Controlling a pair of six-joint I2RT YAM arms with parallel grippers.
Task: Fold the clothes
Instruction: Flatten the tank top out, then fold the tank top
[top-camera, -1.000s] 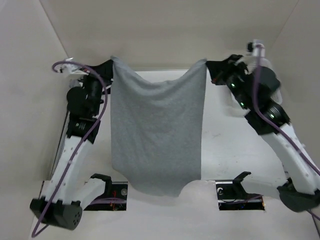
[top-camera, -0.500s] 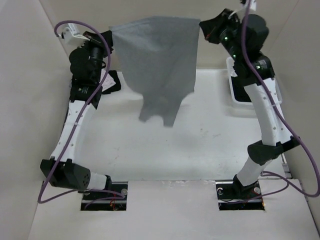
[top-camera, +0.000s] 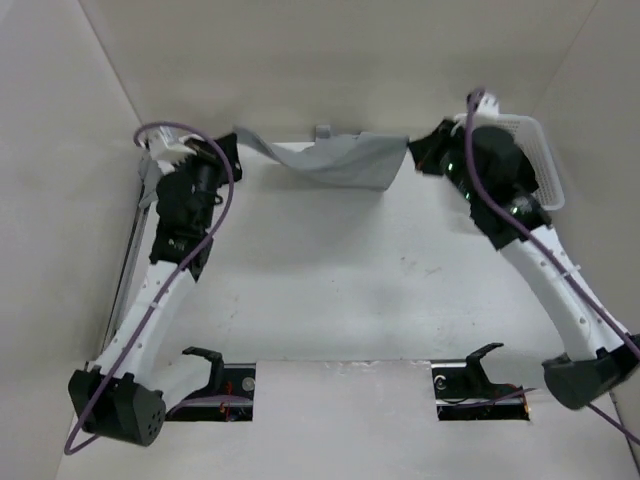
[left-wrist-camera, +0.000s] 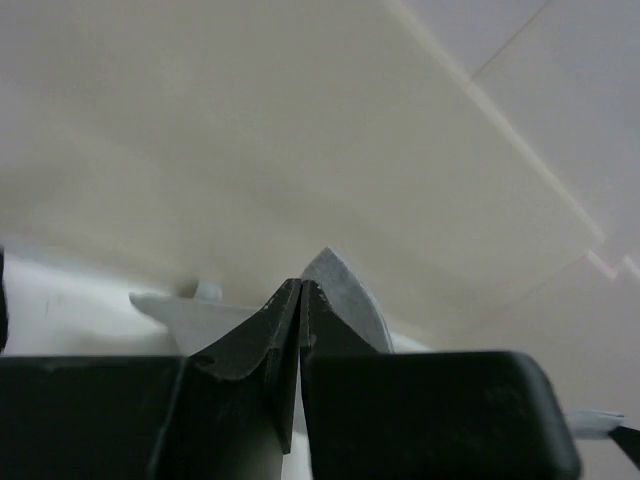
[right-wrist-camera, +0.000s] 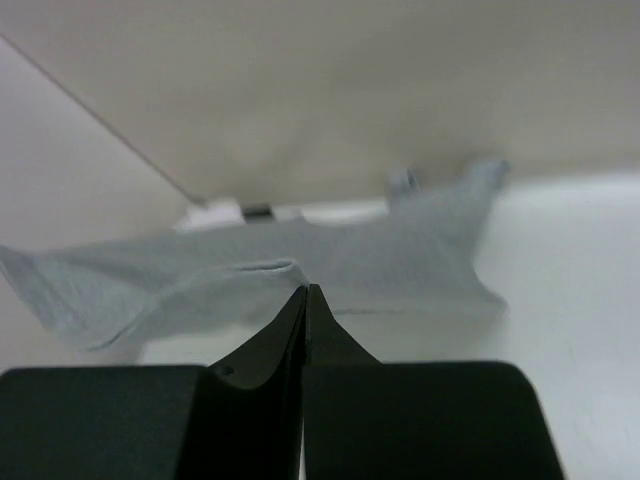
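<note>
The clothes, a gray knit top, stretch in a narrow band above the far end of the table, between my two grippers. My left gripper is shut on the top's left corner. In the left wrist view its jaws are pressed together, with gray fabric sticking out past the tips. My right gripper is shut on the right corner. In the right wrist view the fabric spreads away from the shut jaws toward the back wall, and a hem fold sits right at the tips.
A white slatted basket stands at the far right behind the right arm. White walls close in the table at the back and on both sides. Two black brackets sit by the arm bases at the near edge.
Both arms swung the hanging top up and away, then lowered it. It hung as a wide sheet over the table and now is held in the air as a narrow band toward the far edge.
</note>
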